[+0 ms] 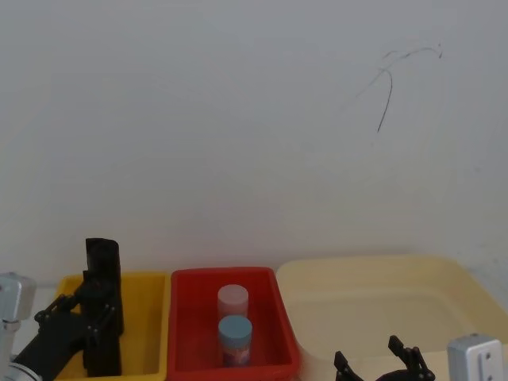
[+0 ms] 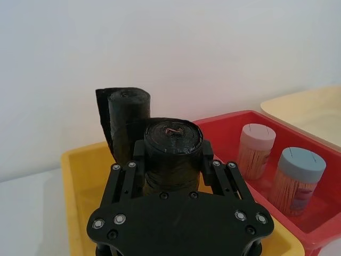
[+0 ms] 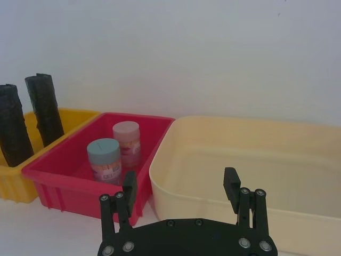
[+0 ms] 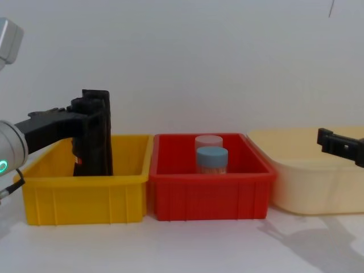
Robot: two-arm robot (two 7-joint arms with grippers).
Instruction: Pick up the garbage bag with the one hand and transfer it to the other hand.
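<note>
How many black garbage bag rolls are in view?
2. Both stand in the yellow bin: the near roll is clasped by the left tool, the second roll stands behind it, nearer the wall. The right tool hovers open near the cream tub.

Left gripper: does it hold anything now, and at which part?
The left gripper holds the garbage bag, clamped on both sides near its upper end. The right gripper is open, empty.
</note>
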